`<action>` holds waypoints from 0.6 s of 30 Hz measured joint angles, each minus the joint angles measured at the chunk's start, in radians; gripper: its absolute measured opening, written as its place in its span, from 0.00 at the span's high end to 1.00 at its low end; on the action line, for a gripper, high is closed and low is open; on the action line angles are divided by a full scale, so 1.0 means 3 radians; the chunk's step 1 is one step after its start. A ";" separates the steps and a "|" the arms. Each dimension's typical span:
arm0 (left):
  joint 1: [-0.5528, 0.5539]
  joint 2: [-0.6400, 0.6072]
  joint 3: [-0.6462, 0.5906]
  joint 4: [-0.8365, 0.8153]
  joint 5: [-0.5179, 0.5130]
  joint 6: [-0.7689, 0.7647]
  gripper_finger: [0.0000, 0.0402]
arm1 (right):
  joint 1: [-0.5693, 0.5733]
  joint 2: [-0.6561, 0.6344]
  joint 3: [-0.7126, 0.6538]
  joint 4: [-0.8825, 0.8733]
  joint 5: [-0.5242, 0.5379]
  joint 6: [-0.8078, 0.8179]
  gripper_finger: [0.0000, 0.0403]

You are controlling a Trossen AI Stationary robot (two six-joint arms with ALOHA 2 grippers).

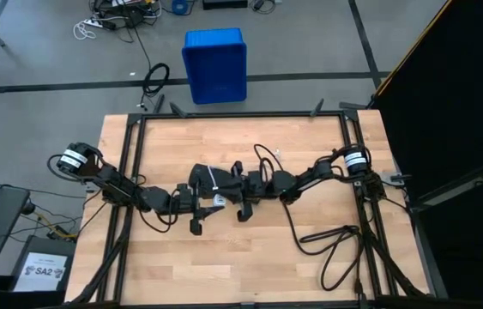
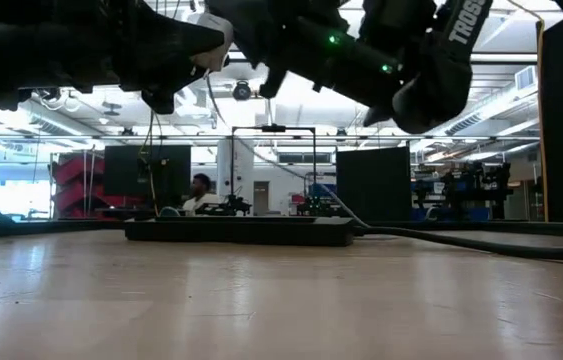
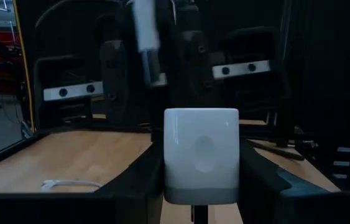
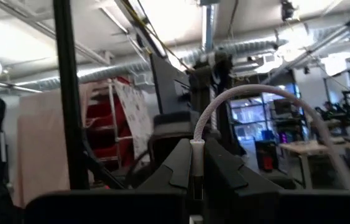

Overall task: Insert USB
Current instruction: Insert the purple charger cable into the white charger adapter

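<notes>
White braided cable, the thin short USB [image 4: 237, 99], is arching up out of the right gripper [image 4: 194, 186], whose two dark fingers are pinching its plug end narrowly between them. In the wrist picture the plug's long axis is running across the fingers, upright between them, while the loose cable is curving away behind.

Opposite it, the left gripper [image 3: 201, 186] is clamping a glossy white cube-shaped charger block [image 3: 201, 155], its flat face turned toward the other arm. From above, both grippers are meeting over the middle of the light wooden table [image 1: 224, 266], raised clear of the surface, with a thick black cord [image 1: 327, 245] looping near the right arm's base.

Judging by this, the step in hand is the alignment just ahead of insertion: plug and block are close together but whether they are touching cannot be told. The next move is calling for squaring the plug to the block's port, which is not visible here, then pressing straight along the plug's axis while the left arm braces the block against the push.
</notes>
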 joint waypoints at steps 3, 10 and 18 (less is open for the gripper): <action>0.0000 0.0000 0.0000 0.0020 0.0001 0.0050 0.69 | 0.0019 0.0000 0.0027 -0.0008 -0.0018 -0.0047 1.00; -0.0006 0.0000 -0.0004 0.0207 0.0000 0.0151 0.69 | 0.0037 -0.0002 0.0027 0.0003 -0.0043 -0.0080 1.00; -0.0026 0.0000 -0.0154 0.0484 -0.0002 0.0158 0.69 | 0.0047 -0.0003 0.0025 -0.0028 -0.0040 -0.0115 1.00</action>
